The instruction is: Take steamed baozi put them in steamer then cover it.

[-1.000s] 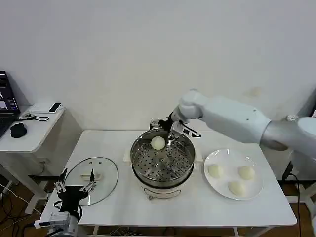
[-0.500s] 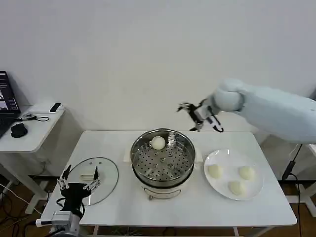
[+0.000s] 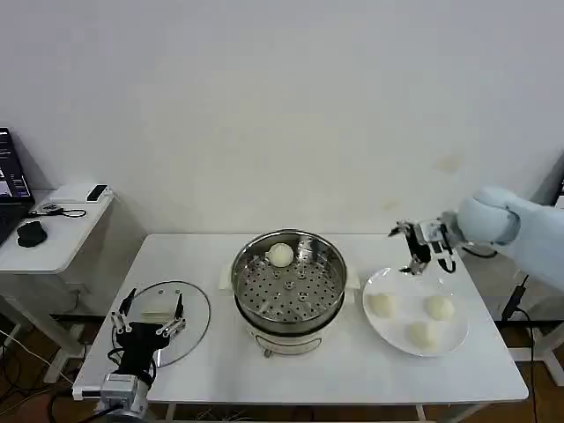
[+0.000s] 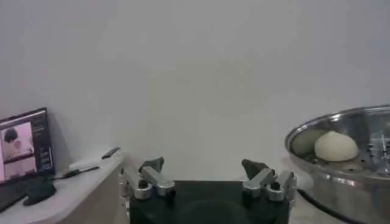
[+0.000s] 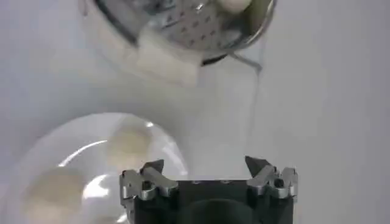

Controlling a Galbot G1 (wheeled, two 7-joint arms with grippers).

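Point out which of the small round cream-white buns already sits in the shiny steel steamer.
The lone bun at the far side of the steamer's perforated tray; the other three buns lie on the white plate.

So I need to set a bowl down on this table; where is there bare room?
Bare tabletop runs along the near edge, in front of the steamer and white plate, and behind the glass lid. The plate is crowded with three baozi, with the open right gripper over its far rim.

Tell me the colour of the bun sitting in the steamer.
Cream-white, the bun against the shiny steamer tray; clearest in the head view.
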